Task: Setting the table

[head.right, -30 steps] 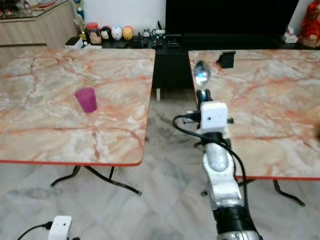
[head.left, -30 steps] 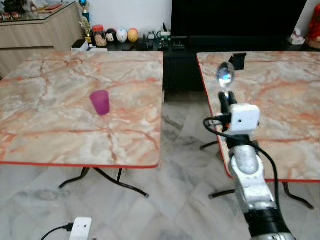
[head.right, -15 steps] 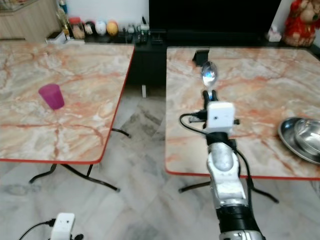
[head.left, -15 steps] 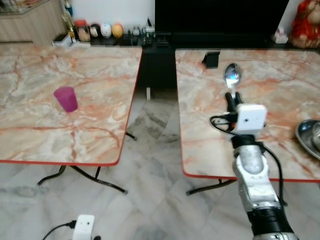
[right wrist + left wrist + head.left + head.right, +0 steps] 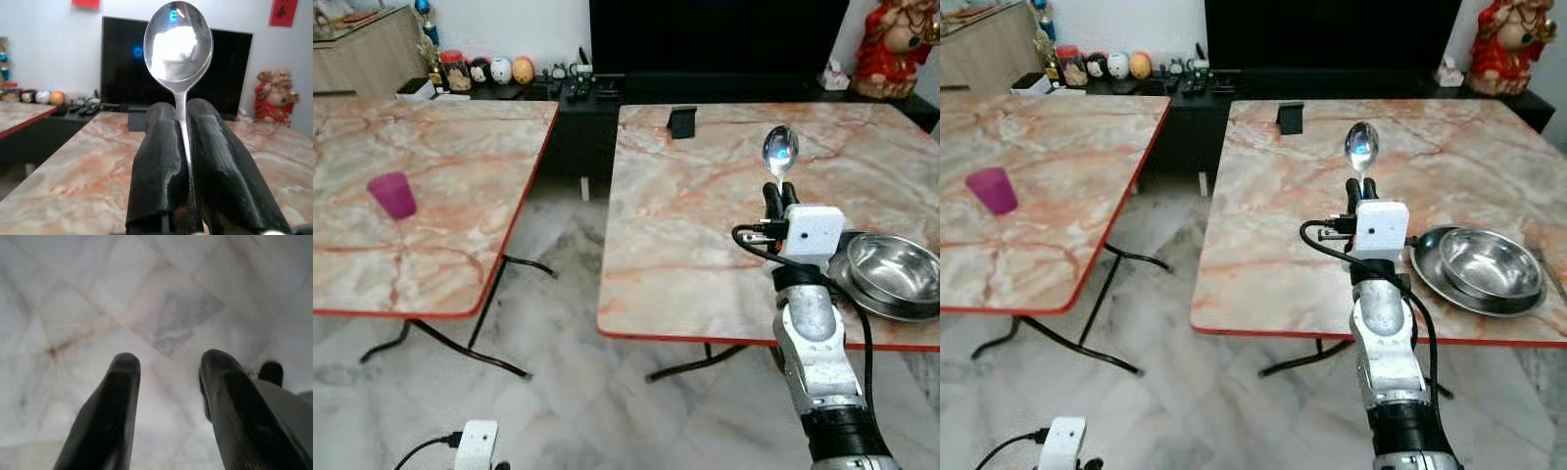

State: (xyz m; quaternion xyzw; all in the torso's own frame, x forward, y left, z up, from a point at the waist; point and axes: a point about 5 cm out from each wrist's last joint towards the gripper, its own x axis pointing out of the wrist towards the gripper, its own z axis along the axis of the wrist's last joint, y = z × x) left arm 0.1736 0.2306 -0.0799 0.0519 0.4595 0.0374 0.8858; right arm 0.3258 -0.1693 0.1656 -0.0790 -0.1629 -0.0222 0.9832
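Observation:
My right gripper (image 5: 775, 190) is shut on a steel spoon (image 5: 779, 151), held upright with its bowl on top, over the near part of the right marble table (image 5: 685, 225). In the right wrist view the spoon (image 5: 179, 41) rises from between the two black fingers (image 5: 161, 161). A steel bowl (image 5: 893, 268) sits in a steel plate (image 5: 862, 294) on that table, just right of my forearm. A purple cup (image 5: 392, 195) stands on the left marble table (image 5: 460, 147). My left gripper (image 5: 168, 377) hangs open over the floor tiles.
A small black stand (image 5: 681, 120) is at the far side of the right table. A gap of marble floor (image 5: 558, 255) separates the two tables. Behind them are a dark TV cabinet (image 5: 607, 93) with small ornaments and a red figurine (image 5: 891, 44).
The camera has turned right: both tables slide left in view, and the steel bowl and plate have come fully into sight. The spoon stays held upright.

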